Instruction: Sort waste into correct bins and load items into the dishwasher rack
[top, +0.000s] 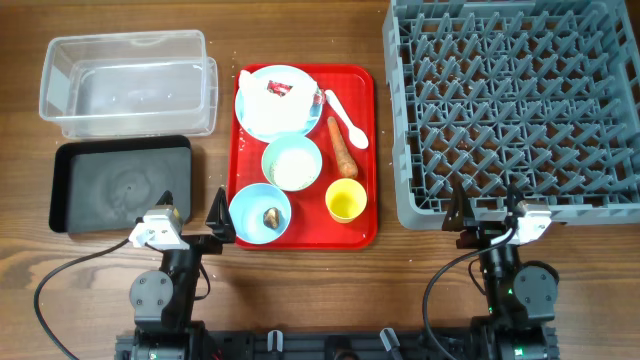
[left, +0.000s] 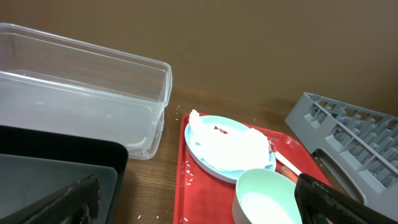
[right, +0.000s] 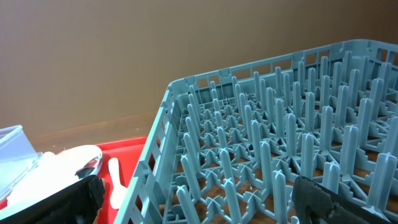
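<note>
Left tool (top: 193, 212) wide open, empty, at nr-left corner of red tray (top: 312, 225). Right tool (top: 487, 208) also spread, empty, off to tray's right. On tray, nr end: blue bowl (top: 250, 205) w/ brown scrap (top: 271, 215), yellow cup (top: 345, 200). Mid: green bowl (top: 268, 160) w/ rice (top: 293, 166), carrot (top: 342, 147). Far end: spoon (top: 345, 117), plate (top: 255, 110) w/ tissue (top: 292, 108), red wrapper (top: 277, 90). Black bin (top: 70, 180) left of tray, clear tub (top: 125, 85) far-left, rack (top: 515, 100) right.

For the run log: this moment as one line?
left gripper open, empty | right gripper open, empty | dishwasher rack empty | clear tub empty | red tray loaded
</note>
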